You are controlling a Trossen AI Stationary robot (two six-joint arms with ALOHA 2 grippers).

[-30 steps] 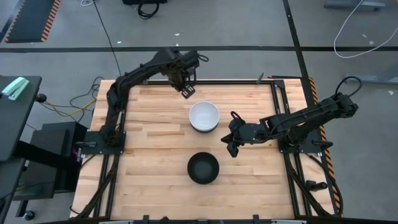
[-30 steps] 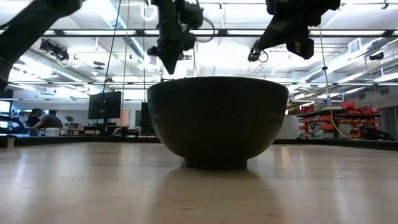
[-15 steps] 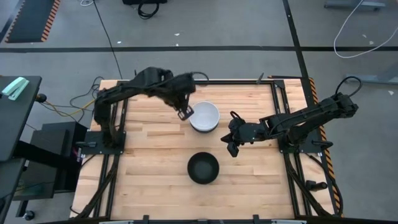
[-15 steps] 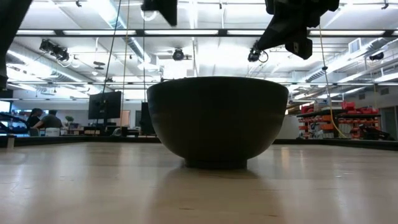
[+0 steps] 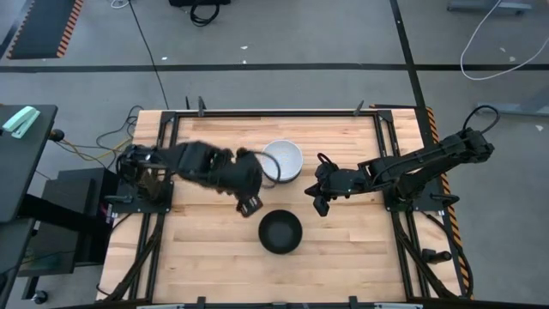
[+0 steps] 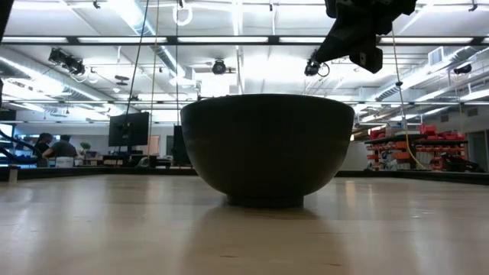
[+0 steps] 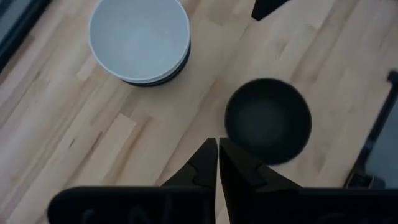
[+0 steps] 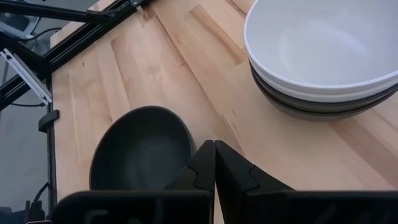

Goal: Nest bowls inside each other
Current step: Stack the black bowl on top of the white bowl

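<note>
I judge one black bowl (image 5: 280,232) at lower centre remains unnested, so my empty, closed right pincer must open and grasp it for the stack (image 5: 282,160).

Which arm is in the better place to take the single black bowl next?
Probably right: the right gripper is nearer the black bowl than the left gripper. Both are shut and empty.

Two dark jointed arms, matte black housings, thin black cables looping along the right arm (image 5: 429,159)
</note>
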